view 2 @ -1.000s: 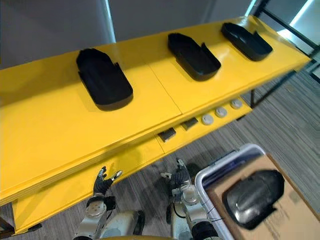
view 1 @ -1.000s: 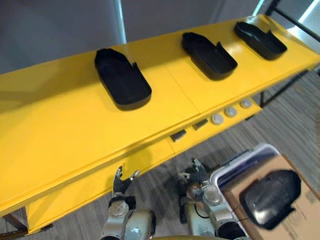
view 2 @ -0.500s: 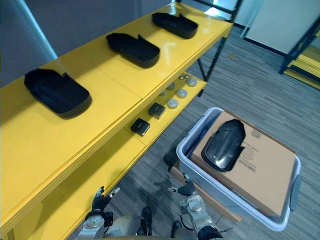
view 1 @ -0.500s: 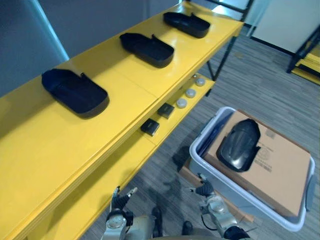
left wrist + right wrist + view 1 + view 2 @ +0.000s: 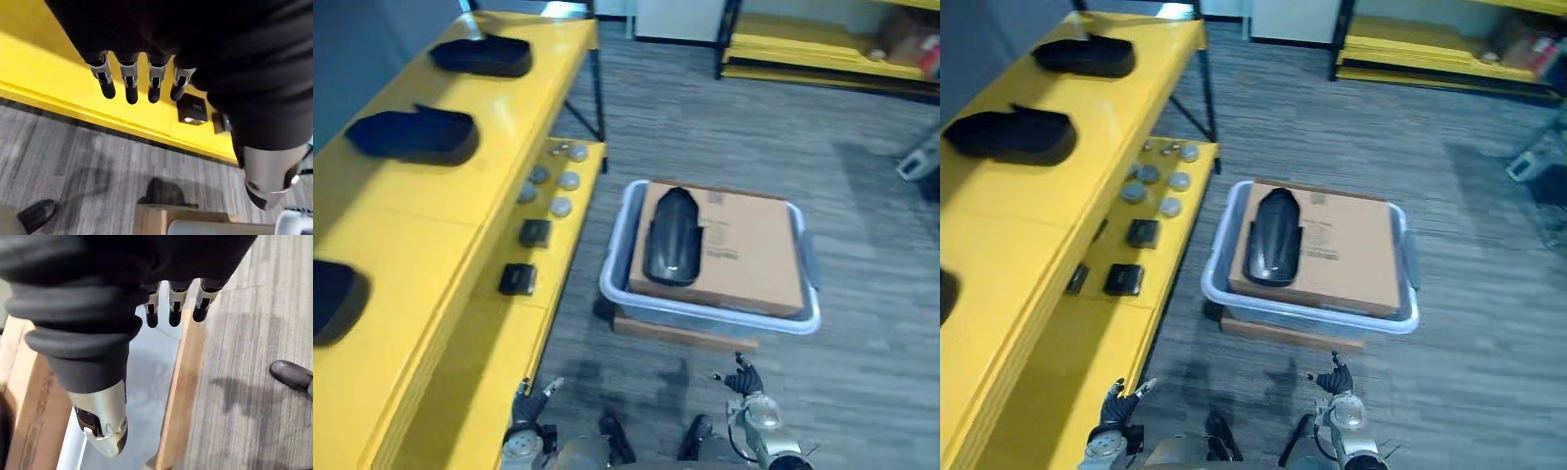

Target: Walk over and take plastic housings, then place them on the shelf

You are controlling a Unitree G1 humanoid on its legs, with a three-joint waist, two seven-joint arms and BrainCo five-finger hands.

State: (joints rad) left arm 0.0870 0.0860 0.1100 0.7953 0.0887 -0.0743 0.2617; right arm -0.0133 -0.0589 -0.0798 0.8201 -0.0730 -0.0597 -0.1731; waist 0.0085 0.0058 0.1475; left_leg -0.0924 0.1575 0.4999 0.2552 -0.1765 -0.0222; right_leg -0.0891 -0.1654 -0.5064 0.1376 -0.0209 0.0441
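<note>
A black plastic housing (image 5: 671, 236) lies on a cardboard box (image 5: 754, 245) in a grey bin (image 5: 709, 313) on the floor, ahead of me. Two more black housings (image 5: 481, 56) (image 5: 411, 134) rest on the yellow shelf top (image 5: 401, 225) at my left, and a third (image 5: 331, 299) shows at the view's left edge. My left hand (image 5: 533, 402) hangs low beside the shelf, fingers (image 5: 129, 84) straight and holding nothing. My right hand (image 5: 743, 378) hangs low just short of the bin, fingers (image 5: 173, 309) relaxed and empty.
The shelf's lower level (image 5: 536, 323) carries small black boxes (image 5: 517, 279) and round discs (image 5: 559, 183). A wooden board (image 5: 680, 335) lies under the bin. Another yellow rack (image 5: 822, 61) stands at the far back. Grey carpet stretches to the right.
The whole picture has swung to the right: the shelf now runs along the left and the bin sits in the middle. Both hands still hang low and empty.
</note>
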